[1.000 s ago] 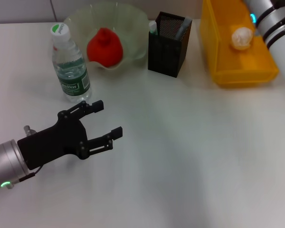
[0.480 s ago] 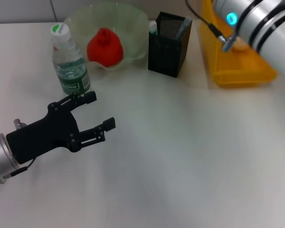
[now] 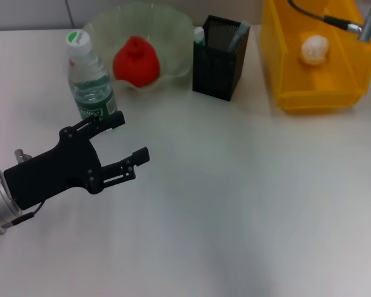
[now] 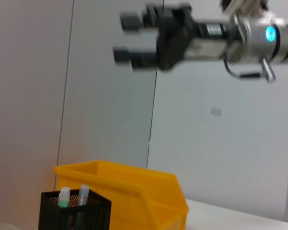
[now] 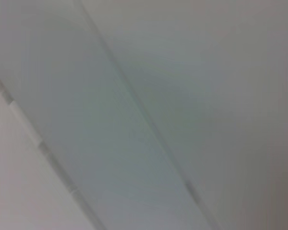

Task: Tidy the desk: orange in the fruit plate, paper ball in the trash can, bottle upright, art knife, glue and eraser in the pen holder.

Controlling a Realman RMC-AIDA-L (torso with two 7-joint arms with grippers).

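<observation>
Bottle [image 3: 89,77] upright beside fruit plate [image 3: 173,31], orange [image 3: 136,60] in it, paper ball [image 3: 314,49] in trash can [image 3: 284,74]. Right gripper [image 4: 134,36] has swung sideways high above table since a second ago, fingers apart, empty. Left gripper [image 3: 127,139] spread open near bottle. Looks basically done to you; pen holder [image 3: 219,59] holds stuff, can't identify.
</observation>
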